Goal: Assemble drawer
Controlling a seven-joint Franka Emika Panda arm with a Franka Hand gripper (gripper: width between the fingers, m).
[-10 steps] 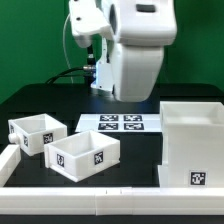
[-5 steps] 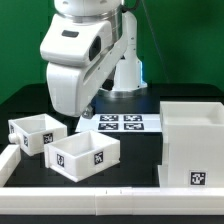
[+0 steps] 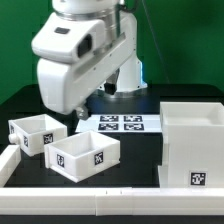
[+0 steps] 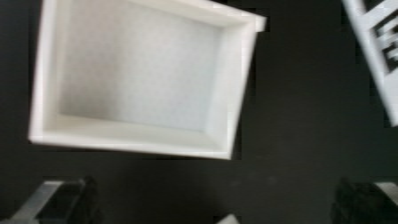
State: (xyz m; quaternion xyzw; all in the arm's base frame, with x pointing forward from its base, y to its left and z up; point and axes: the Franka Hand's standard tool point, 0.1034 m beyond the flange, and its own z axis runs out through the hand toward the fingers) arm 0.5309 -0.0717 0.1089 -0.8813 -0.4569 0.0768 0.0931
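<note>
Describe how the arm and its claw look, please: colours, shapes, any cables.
The arm is white, with thick, rounded, glossy shells and darker seams at the joints. A thin dark cable runs behind it. The claw shows in the wrist view, as two dark, blurred fingers. No markings can be read on either.

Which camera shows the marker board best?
The exterior view: the marker board lies flat on the table with its tags in plain sight. The wrist view catches just a blurred sliver of it at the frame's edge.
</note>
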